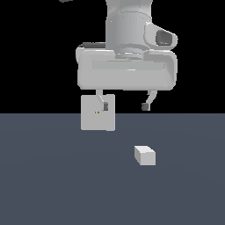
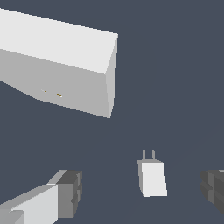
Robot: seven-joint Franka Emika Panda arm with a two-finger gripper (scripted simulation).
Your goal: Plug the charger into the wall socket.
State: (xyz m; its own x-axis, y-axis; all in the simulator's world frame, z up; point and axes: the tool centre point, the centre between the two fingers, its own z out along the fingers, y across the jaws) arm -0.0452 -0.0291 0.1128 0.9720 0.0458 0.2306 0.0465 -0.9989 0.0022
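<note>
The charger [image 1: 145, 155] is a small white block lying on the dark floor, towards the exterior view's right. In the wrist view the charger [image 2: 152, 177] shows two thin prongs pointing towards the socket. The wall socket [image 1: 98, 113] is an upright white square plate with two tiny yellowish dots; it also shows in the wrist view [image 2: 65, 65]. My gripper [image 1: 125, 106] hangs open and empty high above the floor, with the charger below it, between its fingers [image 2: 70, 192] in the wrist view.
The dark grey floor [image 1: 52, 176] stretches around both objects. The arm's white hand body [image 1: 127, 72] fills the upper middle of the exterior view.
</note>
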